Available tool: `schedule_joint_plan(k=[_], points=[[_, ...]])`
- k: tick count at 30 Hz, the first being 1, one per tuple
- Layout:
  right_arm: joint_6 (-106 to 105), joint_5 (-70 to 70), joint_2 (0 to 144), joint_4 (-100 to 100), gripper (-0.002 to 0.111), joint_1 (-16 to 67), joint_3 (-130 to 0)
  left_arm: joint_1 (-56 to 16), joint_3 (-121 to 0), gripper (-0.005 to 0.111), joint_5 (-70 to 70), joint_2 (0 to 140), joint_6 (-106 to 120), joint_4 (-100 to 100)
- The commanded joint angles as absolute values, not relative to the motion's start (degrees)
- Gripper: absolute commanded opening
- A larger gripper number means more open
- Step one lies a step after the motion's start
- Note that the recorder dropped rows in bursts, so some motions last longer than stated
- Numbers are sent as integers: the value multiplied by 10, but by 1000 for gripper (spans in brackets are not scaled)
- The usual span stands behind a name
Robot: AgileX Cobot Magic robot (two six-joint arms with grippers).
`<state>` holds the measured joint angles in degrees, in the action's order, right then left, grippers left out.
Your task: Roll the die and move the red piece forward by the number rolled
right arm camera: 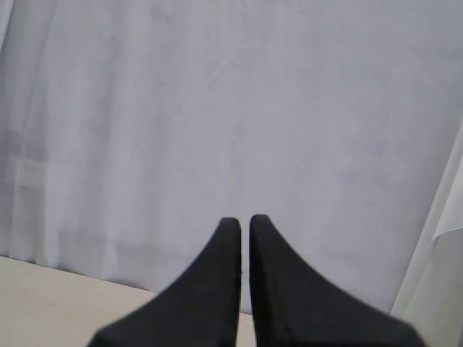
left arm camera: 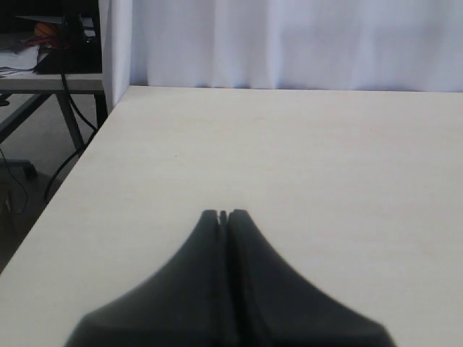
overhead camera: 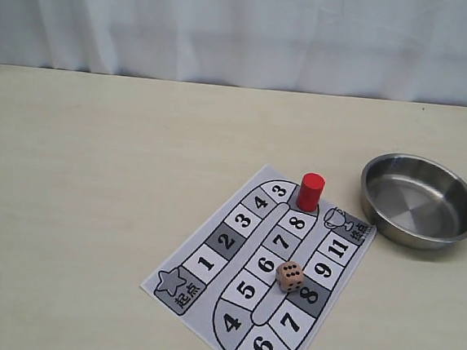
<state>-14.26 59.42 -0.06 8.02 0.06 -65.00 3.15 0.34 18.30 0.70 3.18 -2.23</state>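
Note:
The red piece (overhead camera: 310, 192), a plain red cylinder, stands upright at the far end of the printed number board (overhead camera: 206, 263), just past the square marked 3. The die (overhead camera: 290, 276), a tan cube with black pips, rests on the board between the squares marked 6 and 8. Neither gripper shows in the exterior view. In the left wrist view my left gripper (left arm camera: 223, 215) is shut on nothing, hovering over bare table. In the right wrist view my right gripper (right arm camera: 244, 220) has its black fingers almost together with nothing between them, facing a white curtain.
An empty steel bowl (overhead camera: 416, 238) sits on the table to the right of the board. A white curtain (overhead camera: 246, 29) hangs behind the table. The left wrist view shows the table's left edge (left arm camera: 72, 173), with a desk and cables beyond it.

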Motion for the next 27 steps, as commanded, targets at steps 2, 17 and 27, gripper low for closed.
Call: schedule_joint_plan(k=[2,17,27], points=[[-143,564,0,74,4,8,-632,27,0,0,177,7,32,-22],[-141,305,0,75,4,8,-372,27,0,0,177,7,32,-22],[-122,130,0,66,4,8,-161,27,0,0,177,7,32,-22]])
